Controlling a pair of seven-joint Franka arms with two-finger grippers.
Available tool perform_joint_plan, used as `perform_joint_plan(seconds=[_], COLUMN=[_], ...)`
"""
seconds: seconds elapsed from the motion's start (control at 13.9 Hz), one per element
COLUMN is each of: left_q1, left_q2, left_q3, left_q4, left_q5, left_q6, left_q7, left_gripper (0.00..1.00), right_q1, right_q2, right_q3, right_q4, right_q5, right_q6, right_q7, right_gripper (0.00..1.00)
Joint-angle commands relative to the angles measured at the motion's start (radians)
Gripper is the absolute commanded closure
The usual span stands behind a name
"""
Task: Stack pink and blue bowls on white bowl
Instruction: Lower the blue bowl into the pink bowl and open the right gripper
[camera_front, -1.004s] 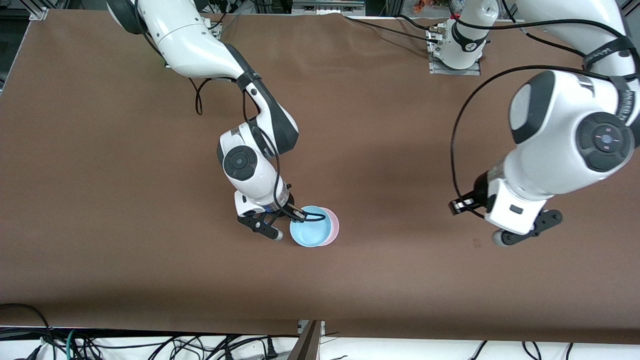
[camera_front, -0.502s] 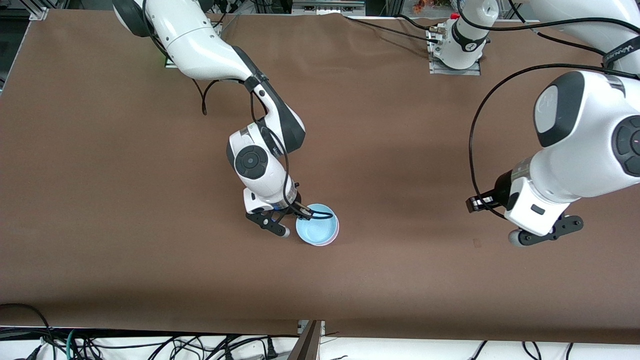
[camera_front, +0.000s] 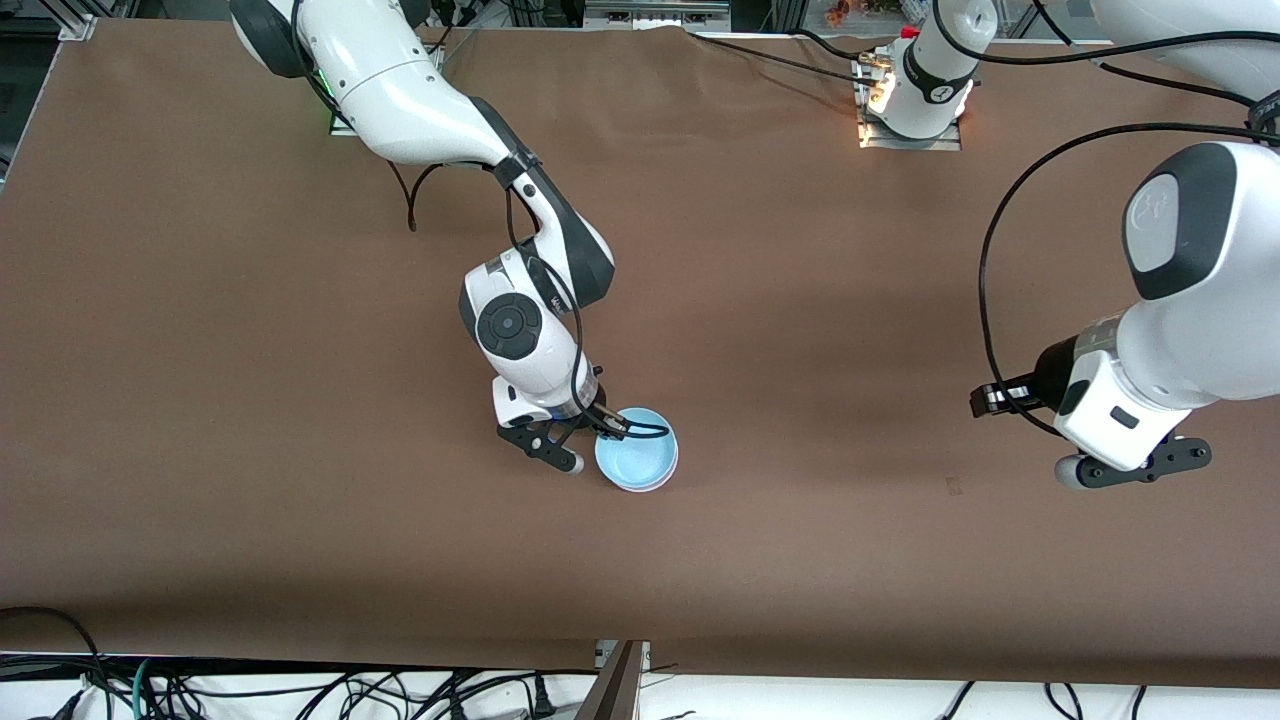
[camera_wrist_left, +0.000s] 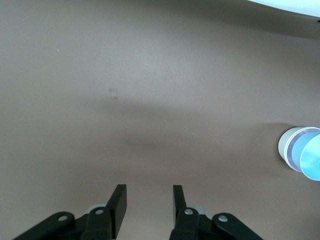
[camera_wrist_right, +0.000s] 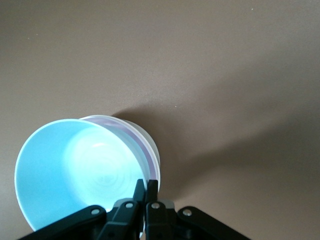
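Glossy light-blue bowl (camera_front: 637, 462) sits over pink bowl (camera_wrist_right: 148, 150) and white bowl (camera_wrist_right: 154, 155), right end effector (camera_front: 607, 428) pinching its rim; release remains; left end effector (camera_wrist_left: 149, 200), half-spread and empty, waits over the table (camera_front: 200, 400).

Three small glossy bowls sit nested in one stack: one light blue bowl (camera_front: 634, 462), one pale pink bowl (camera_wrist_right: 148, 156), one white bowl (camera_wrist_right: 156, 162). Two white robot arms reach over one brown desk (camera_front: 200, 400).

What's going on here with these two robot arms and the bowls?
The right hand is shut on the rim of the blue bowl, holding it over a pink bowl nested in a white bowl near the middle of the table. The blue bowl sits a little tilted and is not yet released. The left hand waits open and empty over bare table toward the left arm's end.
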Motion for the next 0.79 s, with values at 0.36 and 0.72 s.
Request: perform_joint_plan(seconds=[0.36,0.72], left_q1=[0.002,0.001], left_q2=[-0.067,-0.13], left_q3=[0.002,0.0], left_q4=[-0.089,-0.178], left_q5=[-0.012,0.023], left_q6=[0.002,0.052], left_q7=[0.039,0.066], left_gripper=[0.5,0.43], right_q1=[-0.011,-0.219], right_q2=[-0.013,-0.139], right_q3=[-0.02,-0.029], right_q4=[0.095,0.135], right_q5=[-0.012,-0.01], right_q6=[-0.115,-0.311], right_q7=[0.021,-0.269], right_gripper=[0.0,0.0])
